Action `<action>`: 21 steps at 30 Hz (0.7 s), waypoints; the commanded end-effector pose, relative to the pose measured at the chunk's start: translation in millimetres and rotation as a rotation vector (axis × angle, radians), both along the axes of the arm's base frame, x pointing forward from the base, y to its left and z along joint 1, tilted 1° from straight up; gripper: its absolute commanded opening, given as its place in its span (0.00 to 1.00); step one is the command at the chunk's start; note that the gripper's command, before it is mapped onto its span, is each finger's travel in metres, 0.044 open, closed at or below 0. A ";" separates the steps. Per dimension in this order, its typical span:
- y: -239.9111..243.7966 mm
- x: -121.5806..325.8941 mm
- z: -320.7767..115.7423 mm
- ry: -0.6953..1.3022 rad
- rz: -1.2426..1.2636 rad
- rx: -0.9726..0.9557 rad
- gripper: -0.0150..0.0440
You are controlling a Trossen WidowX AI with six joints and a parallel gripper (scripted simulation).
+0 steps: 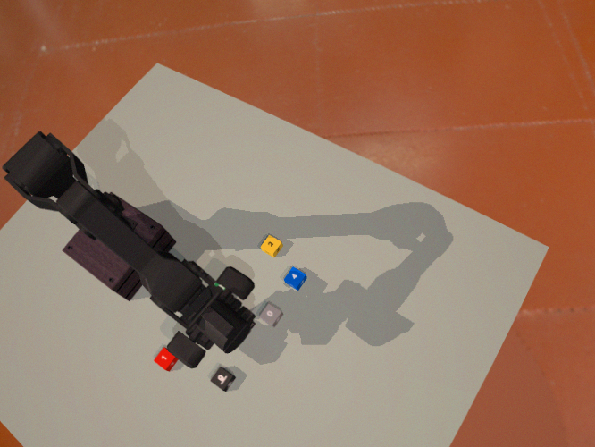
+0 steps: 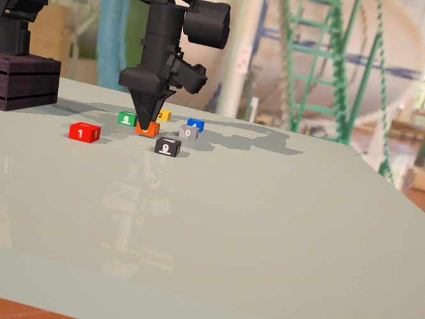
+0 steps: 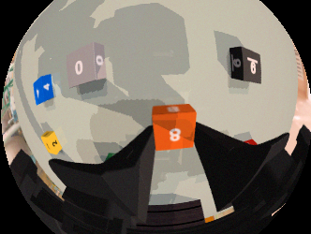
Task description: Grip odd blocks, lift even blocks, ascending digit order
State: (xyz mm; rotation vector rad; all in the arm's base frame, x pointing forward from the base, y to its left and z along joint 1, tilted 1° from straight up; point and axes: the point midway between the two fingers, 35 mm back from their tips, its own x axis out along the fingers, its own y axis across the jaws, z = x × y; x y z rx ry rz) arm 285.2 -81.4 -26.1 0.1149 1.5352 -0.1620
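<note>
The grey table top [image 2: 240,205] is looking smooth and glossy — mirroring the arm. The matt black gripper [image 2: 147,127] is looking like plastic, gripping the smooth orange block [image 3: 174,128]; at ten o'clock, a dark wooden base [image 2: 23,80] — slatted, matt.

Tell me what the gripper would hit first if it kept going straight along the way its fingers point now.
The gripper points straight down and is shut on the orange 8 block. Going on that way, the block would be pressed into the table directly beneath it; whether the block is lifted off the table cannot be told.
</note>
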 end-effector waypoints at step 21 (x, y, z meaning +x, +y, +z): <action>0.1 -0.4 -4.2 0.002 0.005 0.001 0.93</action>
